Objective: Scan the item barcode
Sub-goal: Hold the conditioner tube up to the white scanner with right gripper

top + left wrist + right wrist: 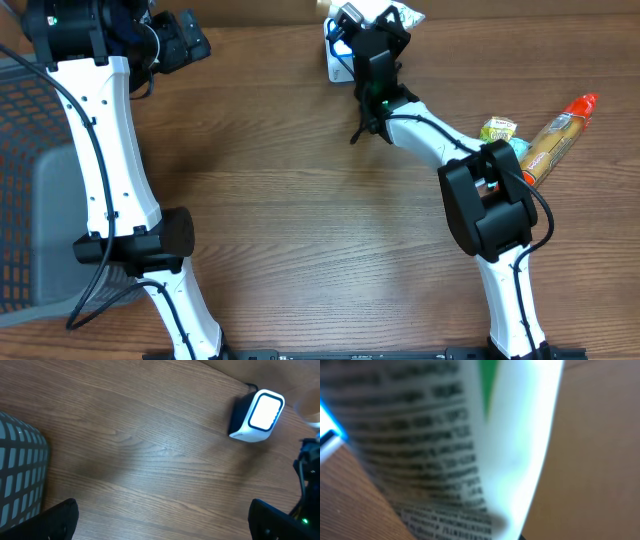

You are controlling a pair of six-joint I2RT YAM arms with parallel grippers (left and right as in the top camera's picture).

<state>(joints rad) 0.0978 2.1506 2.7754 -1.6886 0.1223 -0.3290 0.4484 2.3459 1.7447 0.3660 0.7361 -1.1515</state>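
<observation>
Tube: here it is, the white-and-green printed squeeze tube with a tan cap, lifted off the table just beside the white box-shaped barcode scanner with the glowing window. It sits so close to the right wrist lens that its print is a blur.
Right jaws: pinched almost fully closed on the tube's edge, reaching in over the scanner's far side.
Barcode face: cannot tell. Only lines of small text show up close, and no bars turned to the window are visible.
Risk, droop: it is a capped squeeze tube held by one edge. If it sags or curls, a bent code likely won't read.
Risk, slip: that is a narrow pinch on a slick-looking skin. A quick wrist turn to find the code could let it slide out.
Risk, bump: the wrist is right beside the scanner, so a small dip could nudge it and swing the window away.
Left jaws: spread as wide as they go and holding nothing, hovering well left of the scanner, clear of the action.
Spare items: a small yellow-green sachet and an orange-capped tan bottle lie well right of the scanner, beside the right arm. A wide swing could brush them.
Basket: the grey mesh basket is farthest left of the scanner.
</observation>
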